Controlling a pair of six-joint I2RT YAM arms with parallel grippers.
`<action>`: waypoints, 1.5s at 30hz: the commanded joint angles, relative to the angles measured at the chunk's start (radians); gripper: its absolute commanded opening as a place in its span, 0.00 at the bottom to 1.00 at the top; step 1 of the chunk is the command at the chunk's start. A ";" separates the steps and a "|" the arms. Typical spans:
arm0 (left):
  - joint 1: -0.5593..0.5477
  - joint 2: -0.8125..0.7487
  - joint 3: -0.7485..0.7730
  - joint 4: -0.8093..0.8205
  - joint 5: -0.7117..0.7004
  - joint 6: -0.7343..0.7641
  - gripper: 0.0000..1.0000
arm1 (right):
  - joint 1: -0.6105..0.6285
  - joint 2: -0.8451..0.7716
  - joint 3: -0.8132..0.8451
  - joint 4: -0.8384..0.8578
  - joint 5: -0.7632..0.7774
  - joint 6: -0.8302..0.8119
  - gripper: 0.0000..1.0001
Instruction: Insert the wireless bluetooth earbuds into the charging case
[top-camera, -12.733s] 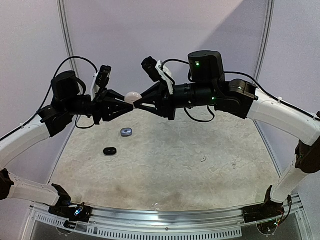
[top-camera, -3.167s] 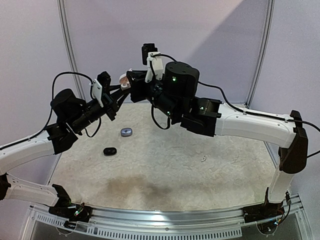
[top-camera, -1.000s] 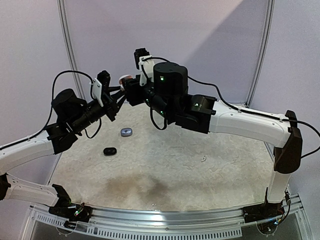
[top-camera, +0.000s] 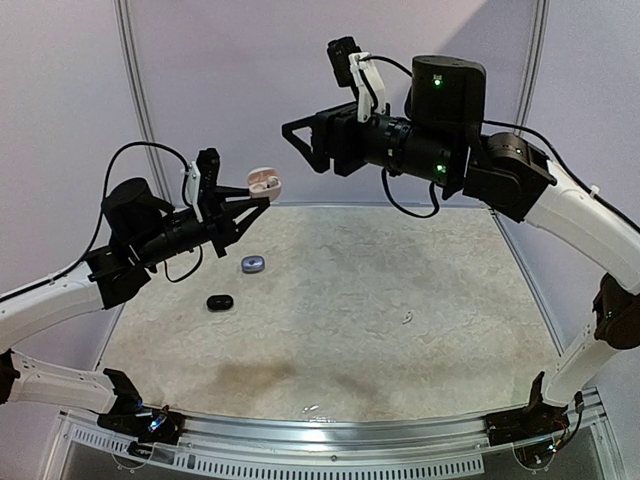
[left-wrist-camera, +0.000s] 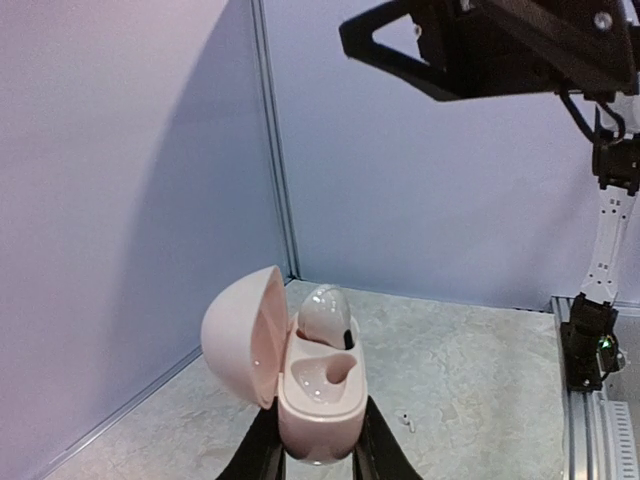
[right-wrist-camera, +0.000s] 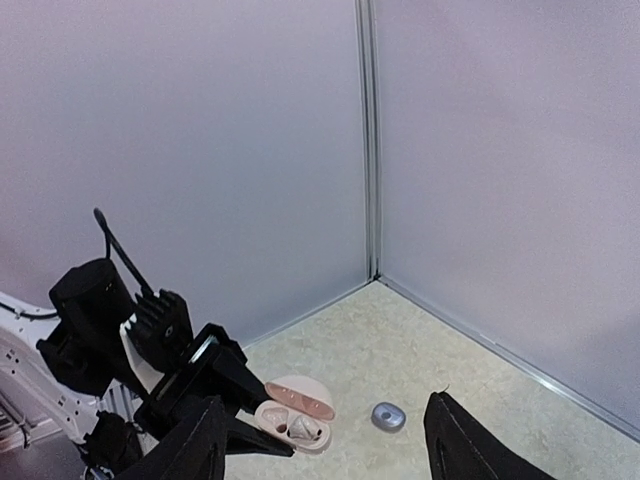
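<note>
Pale tabletop (top-camera: 350, 340) below, left gripper (left-wrist-camera: 318, 452) clamps the open charging case (left-wrist-camera: 315, 385) at 10 o'clock: 1 earbud (left-wrist-camera: 325, 313) seated, 1 well (left-wrist-camera: 322, 372) empty. Right gripper (right-wrist-camera: 325, 455) gapes empty; a likely loose earbud (top-camera: 407, 318) waits at 3 o'clock.

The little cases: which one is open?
The pink case, held aloft in the left gripper with its lid flipped back. The grey case and the black case lie shut on the table.

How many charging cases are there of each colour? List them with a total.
Pink case: 1
Grey case: 1
Black case: 1
Total: 3
</note>
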 joint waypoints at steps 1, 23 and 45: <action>0.011 0.026 0.043 -0.019 0.109 -0.047 0.00 | -0.004 -0.074 -0.064 -0.119 -0.059 0.035 0.68; 0.025 -0.034 0.025 -0.020 0.250 0.002 0.00 | -0.013 -0.052 0.033 -0.346 -0.276 0.054 0.38; 0.026 -0.012 0.039 -0.028 0.359 0.025 0.00 | -0.014 0.085 0.090 -0.292 -0.353 0.021 0.28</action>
